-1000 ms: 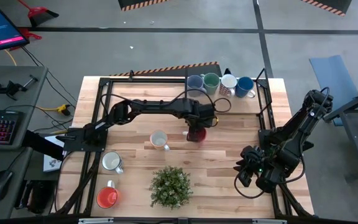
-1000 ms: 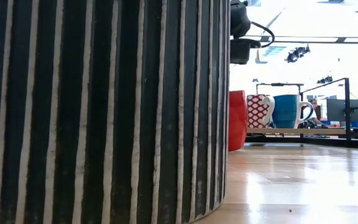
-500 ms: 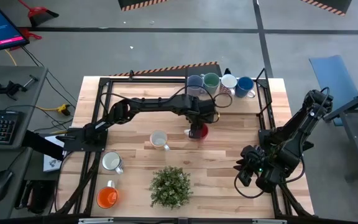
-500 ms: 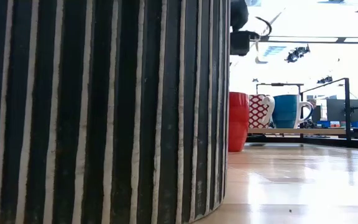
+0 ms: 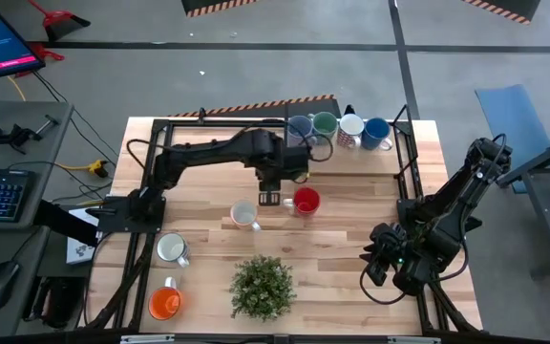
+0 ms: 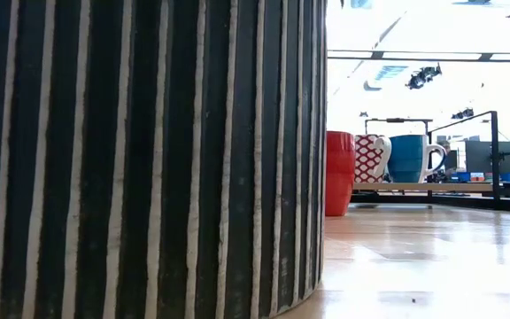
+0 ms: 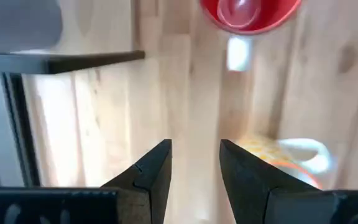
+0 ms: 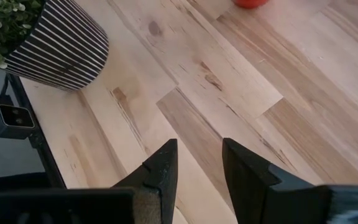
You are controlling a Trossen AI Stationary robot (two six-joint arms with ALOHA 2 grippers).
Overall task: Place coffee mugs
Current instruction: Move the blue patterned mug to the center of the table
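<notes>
You had the wooden worktop point(image 5: 370, 182) seen whole only from above. The low view was mostly blocked by the striped pot point(image 6: 140, 159) of the leafy plant point(image 5: 262, 285), so only three mugs showed beside it.

Left arm reached over the middle; its left hand point(image 5: 269, 198) hovered empty, fingers a narrow gap apart, between the red mug point(image 5: 305, 201) and the white mug point(image 5: 244, 214), touching neither. The left wrist view showed the red mug's rim cut off at the frame edge.

Right arm sat folded at the right edge; its right hand point(image 5: 374, 267) was slightly parted over bare wood.

Back row: lavender-blue mug point(image 5: 300, 127), green mug point(image 5: 325, 124), patterned mug point(image 5: 350, 129), blue mug point(image 5: 376, 132). Near left: cream mug point(image 5: 171, 248), orange mug point(image 5: 164, 303).

No writing was readable on any mug.
</notes>
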